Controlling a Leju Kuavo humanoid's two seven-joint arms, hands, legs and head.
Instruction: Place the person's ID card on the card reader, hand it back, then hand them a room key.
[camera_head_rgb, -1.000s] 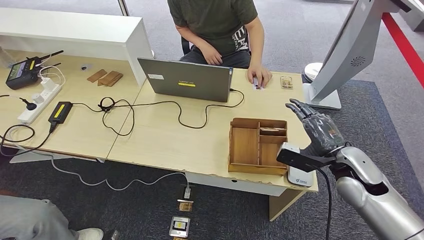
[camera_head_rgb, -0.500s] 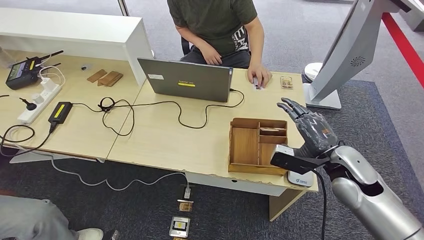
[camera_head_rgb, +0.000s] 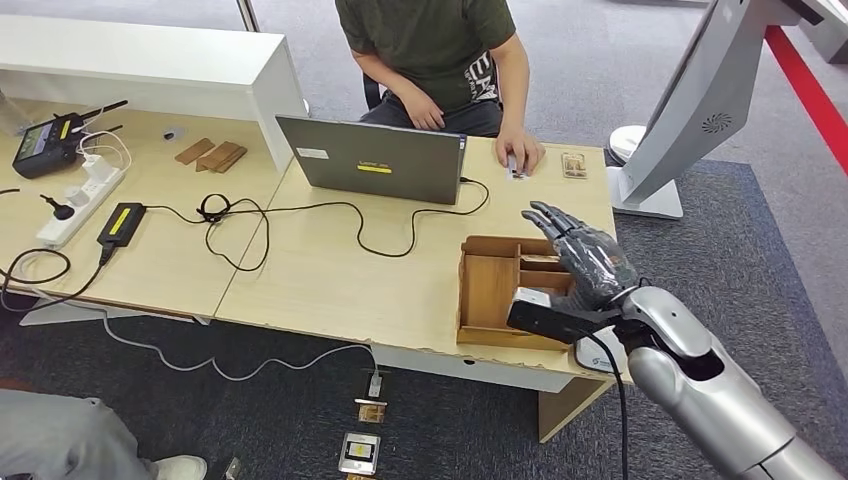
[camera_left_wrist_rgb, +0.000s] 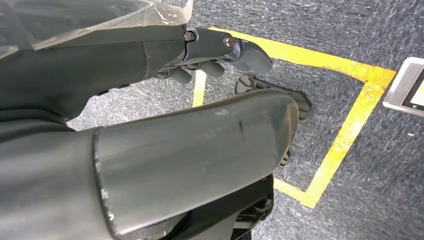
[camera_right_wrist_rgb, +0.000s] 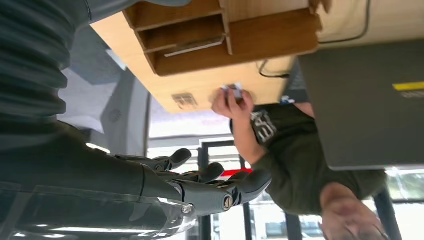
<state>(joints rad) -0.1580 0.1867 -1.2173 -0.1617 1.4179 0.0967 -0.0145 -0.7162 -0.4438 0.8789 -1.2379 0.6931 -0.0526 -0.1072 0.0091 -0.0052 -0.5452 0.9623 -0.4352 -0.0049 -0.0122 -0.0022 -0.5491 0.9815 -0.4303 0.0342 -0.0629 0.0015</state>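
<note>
Silver right arm (camera_head_rgb: 700, 390), dark grey robot hand (camera_head_rgb: 585, 262), black cable.

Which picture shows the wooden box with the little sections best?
The head view: the brown wooden divided tray shows from above, though the right hand covers part. The right wrist view catches it turned and cropped. The left wrist view faces the floor.

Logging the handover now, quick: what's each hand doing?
Left hand: hanging by the floor, fingers extended, holding nothing.
Right hand: open, fingers spread, empty, above the wooden tray.
</note>
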